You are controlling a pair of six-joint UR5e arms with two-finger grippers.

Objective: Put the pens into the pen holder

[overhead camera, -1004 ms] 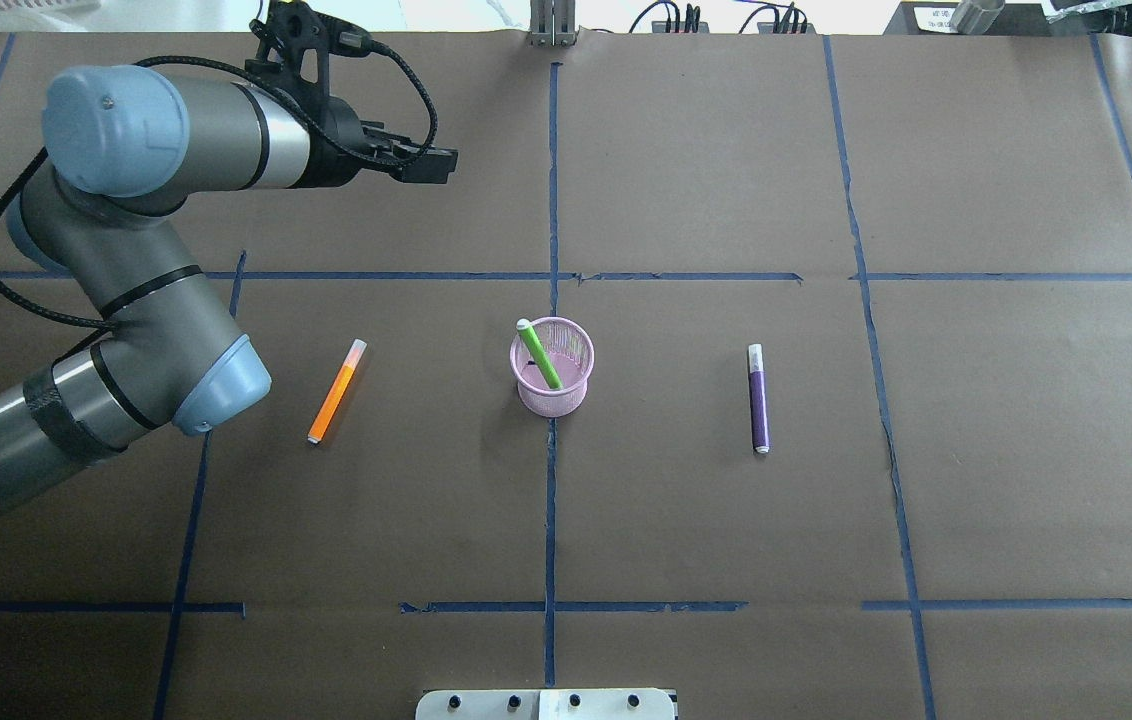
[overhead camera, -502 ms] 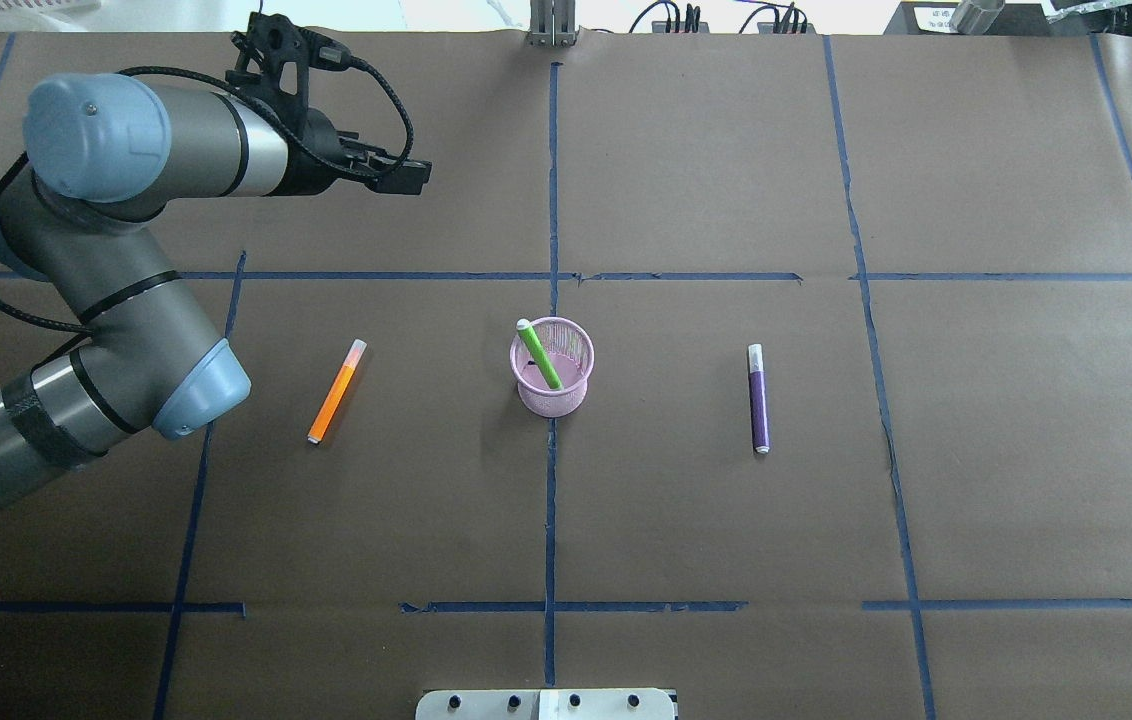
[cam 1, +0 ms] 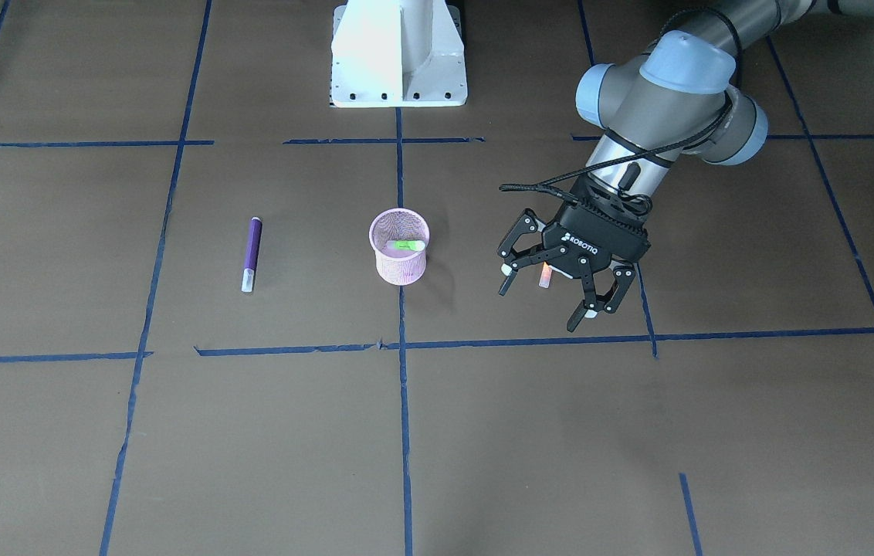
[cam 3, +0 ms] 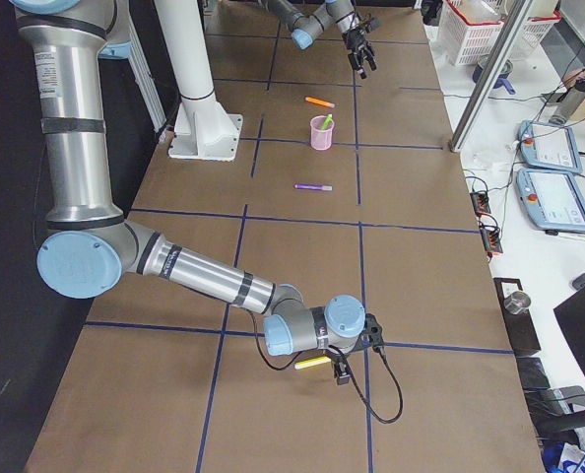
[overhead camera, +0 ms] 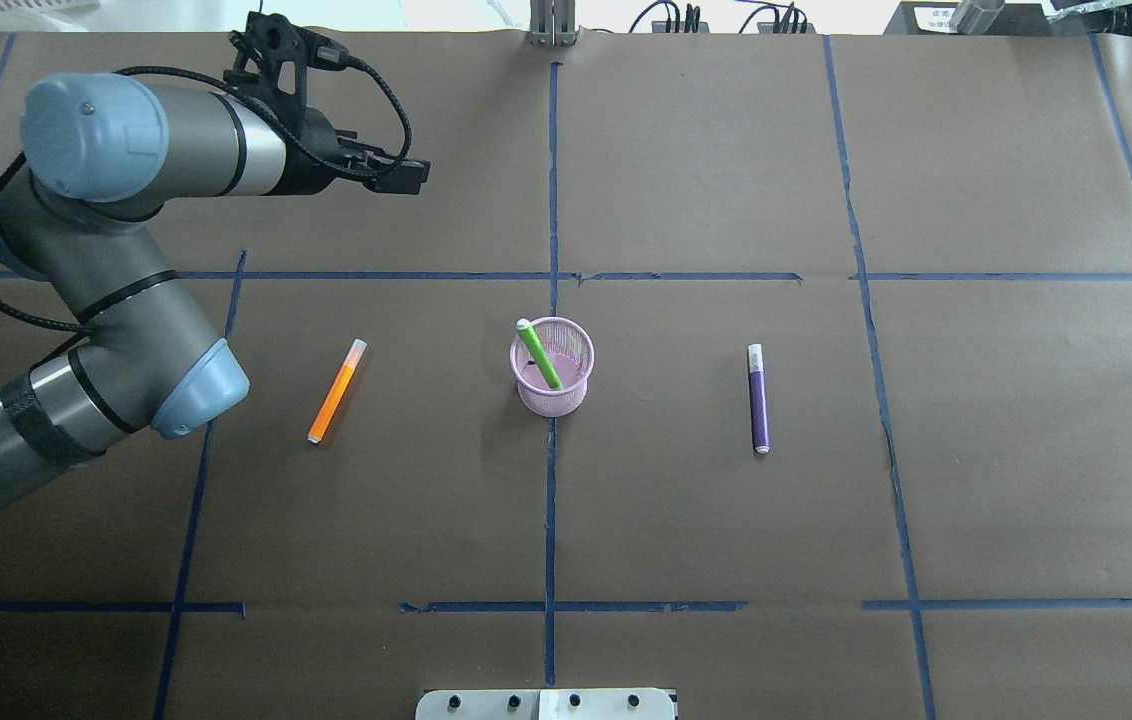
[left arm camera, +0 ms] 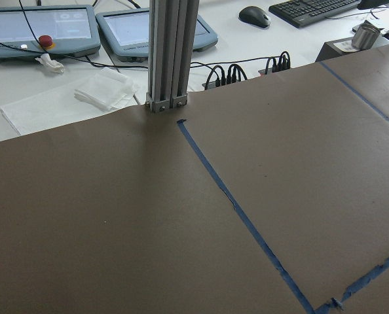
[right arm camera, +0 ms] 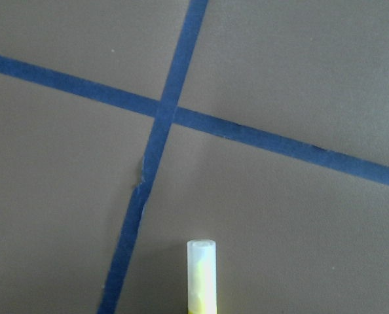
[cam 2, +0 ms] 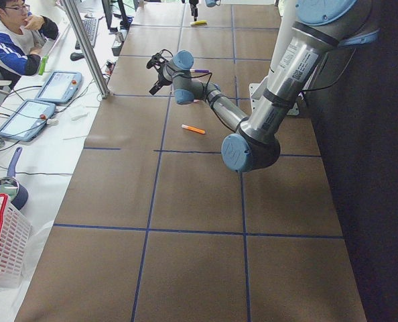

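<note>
One cup (overhead camera: 551,402) is holding one green pen (overhead camera: 540,358); one orange pen (overhead camera: 334,392) and one purple pen (overhead camera: 758,400) are lying on the table, one on each side of it. The left gripper (cam 1: 549,295) is hovering with its jaws wide. A fourth, yellow pen (cam 3: 312,363) is showing beside the right gripper (cam 3: 342,374), whose jaws I cannot tell.

Your table (overhead camera: 686,520): matt brown paper, lightly creased | tape lines (overhead camera: 552,200): matt blue | pen holder (overhead camera: 551,402): pink wire mesh | orange pen (overhead camera: 333,395), green pen (overhead camera: 540,356), purple pen (overhead camera: 758,405): smooth plastic, translucent caps | left arm (overhead camera: 116,290): you'll see satin grey metal, glossy blue plastic joint caps.
</note>
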